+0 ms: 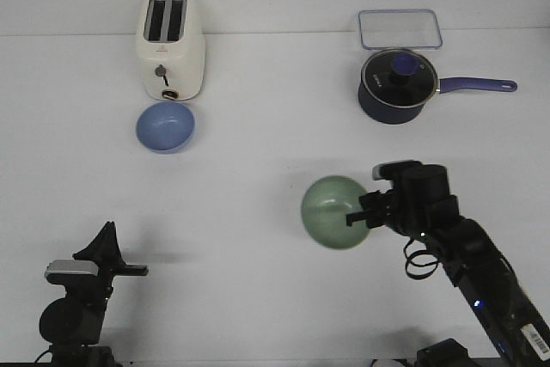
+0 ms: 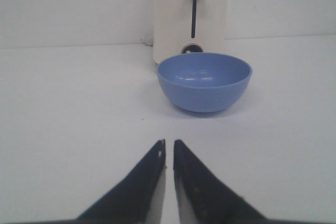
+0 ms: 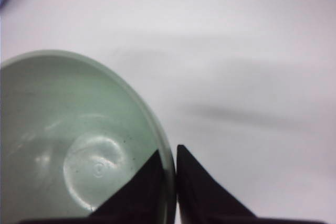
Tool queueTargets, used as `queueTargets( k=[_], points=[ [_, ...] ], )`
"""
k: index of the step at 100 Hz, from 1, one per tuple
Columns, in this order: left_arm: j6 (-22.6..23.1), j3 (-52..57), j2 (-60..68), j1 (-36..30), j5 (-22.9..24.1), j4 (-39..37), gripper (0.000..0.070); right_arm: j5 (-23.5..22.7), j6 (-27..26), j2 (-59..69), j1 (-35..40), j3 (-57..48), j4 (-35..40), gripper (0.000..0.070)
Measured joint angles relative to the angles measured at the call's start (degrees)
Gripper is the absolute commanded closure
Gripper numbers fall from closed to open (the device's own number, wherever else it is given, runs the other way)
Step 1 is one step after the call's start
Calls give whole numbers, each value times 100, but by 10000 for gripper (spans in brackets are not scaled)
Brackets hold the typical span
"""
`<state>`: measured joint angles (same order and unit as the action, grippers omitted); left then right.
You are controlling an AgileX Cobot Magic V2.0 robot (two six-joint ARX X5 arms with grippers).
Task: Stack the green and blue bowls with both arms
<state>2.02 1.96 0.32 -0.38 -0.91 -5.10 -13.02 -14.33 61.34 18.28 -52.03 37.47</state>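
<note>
The green bowl (image 1: pixel 334 212) (image 3: pixel 68 145) hangs above the table right of centre, tipped so its inside shows. My right gripper (image 1: pixel 356 217) (image 3: pixel 169 153) is shut on its rim, one finger inside and one outside. The blue bowl (image 1: pixel 165 126) (image 2: pixel 203 81) stands upright on the table at the back left, just in front of a toaster. My left gripper (image 1: pixel 110 238) (image 2: pixel 169 142) sits low at the front left, shut with nothing between its fingers, pointing at the blue bowl from some distance.
A cream toaster (image 1: pixel 170 45) (image 2: pixel 189 17) stands right behind the blue bowl. At the back right are a dark navy saucepan (image 1: pixel 395 85) with a glass lid, its handle pointing right, and a clear lidded box (image 1: pixel 400 28) behind it.
</note>
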Motion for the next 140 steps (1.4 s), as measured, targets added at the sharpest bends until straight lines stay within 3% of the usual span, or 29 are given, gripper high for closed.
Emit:
queueTargets(
  k=[21,61,67,71,77,85,104,124,140],
  points=[
    [0,0,-2,0,0,0,686,258,-376,389,994,529,-647,700],
    [-13,0,0,0,0,-66,686,553,-376,1381,1499,538,-846,699],
    [-96,0,0,0,0,-68,686,553,-356,1394,1506,538,-850,668],
    [-188,0,0,0,-2,-68,686,551,-341,1394,1506,538,-857,611],
    [-376,0,0,0,-2,-68,687,555,-306,1394,1504,538,-859,494],
    [-704,0,0,0,-2,-68,688,553,-291,1394,1504,538,-861,408],
    [-1755,0,0,0,-4,-70,688,553,-260,1276,1504,538,-1021,407],
    [-3045,55,0,0,-7,-31,688,555,-247,236,1327,531,-1228,407],
    [-3467,603,267,0,-9,262,686,782,-240,-623,938,531,-1233,407]
  ],
)
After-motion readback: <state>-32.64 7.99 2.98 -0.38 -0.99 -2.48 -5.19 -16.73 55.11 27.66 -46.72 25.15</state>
